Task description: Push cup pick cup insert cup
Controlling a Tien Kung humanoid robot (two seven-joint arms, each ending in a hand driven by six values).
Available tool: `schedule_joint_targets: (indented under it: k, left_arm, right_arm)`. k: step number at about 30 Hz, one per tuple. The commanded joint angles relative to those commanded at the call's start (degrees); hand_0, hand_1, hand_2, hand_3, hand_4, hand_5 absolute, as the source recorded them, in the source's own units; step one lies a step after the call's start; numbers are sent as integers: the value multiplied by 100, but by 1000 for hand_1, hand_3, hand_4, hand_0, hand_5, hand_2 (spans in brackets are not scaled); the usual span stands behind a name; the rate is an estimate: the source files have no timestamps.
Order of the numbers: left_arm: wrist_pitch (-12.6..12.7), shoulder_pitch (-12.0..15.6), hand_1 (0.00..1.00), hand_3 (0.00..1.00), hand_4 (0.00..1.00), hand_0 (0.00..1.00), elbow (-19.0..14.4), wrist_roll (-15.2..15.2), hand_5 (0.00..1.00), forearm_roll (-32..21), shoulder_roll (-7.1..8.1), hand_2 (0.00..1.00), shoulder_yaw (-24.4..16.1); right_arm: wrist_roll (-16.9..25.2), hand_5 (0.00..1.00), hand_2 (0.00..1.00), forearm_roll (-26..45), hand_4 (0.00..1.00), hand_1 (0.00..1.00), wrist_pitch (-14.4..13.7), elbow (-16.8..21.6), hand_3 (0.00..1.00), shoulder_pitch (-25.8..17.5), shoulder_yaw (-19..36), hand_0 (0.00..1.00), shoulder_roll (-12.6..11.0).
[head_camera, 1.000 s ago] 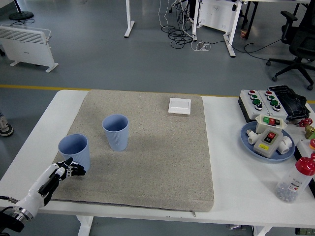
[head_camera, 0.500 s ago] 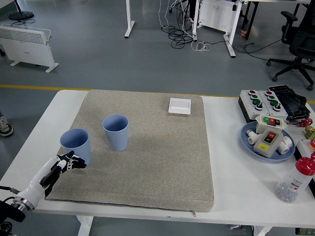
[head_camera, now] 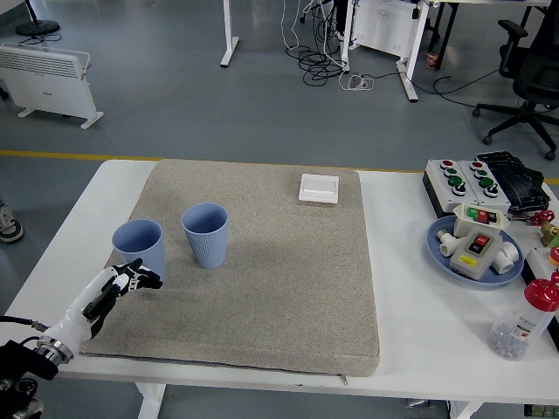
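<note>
1. The white desk (head_camera: 410, 314) fills the lower part of the head view, its near edge along the bottom.
2. A grey mat (head_camera: 288, 271) covers most of the desk's middle, reaching from near the far edge almost to the near edge.
3. The left arm (head_camera: 61, 327) comes in over the near left corner of the desk, with the left hand (head_camera: 131, 279) over the mat's left part.
4. The left hand's dark fingers (head_camera: 147, 281) are bent and close together, with nothing gripped; the fingertips lie against the base of the left cup, on its near side.
5. A control box (head_camera: 476, 179) with red and green buttons stands at the desk's right edge, towards the far side.
6. A blue plate (head_camera: 445, 255) sits just nearer than the box, carrying a switch box and white fittings.
7. The left cup (head_camera: 138, 247), light blue and upright with its mouth open, stands near the mat's left edge.
8. The right cup (head_camera: 206, 234), the same colour and also upright, stands just beside it towards the middle of the mat; the two are apart.
9. A clear bottle (head_camera: 524, 323) with a red cap stands near the right near corner.
10. A small white square box (head_camera: 319, 188) lies near the mat's far edge.
</note>
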Motion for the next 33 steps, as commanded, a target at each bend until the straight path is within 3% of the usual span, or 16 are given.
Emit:
schedule_joint_targets:
  k: [12,21,33]
  left_arm:
    - [4,-637,606,498,607,760,580,-118,998,126,-72,528,323]
    - [2,-1127,606,496,592,765,1319,-211,998,107,-168,527,615]
    - [29,-1593,608,496,590,772,1783,-309,998,31,-189,527,1046]
  right_arm:
    - [-8,462,648,14,118,649,0,0,571,10,-39,724,0]
    - [-17,463,647,18,117,649,0,0,571,3,-80,724,4]
    - [-28,461,648,21,117,649,4,0,571,5,-125,724,9]
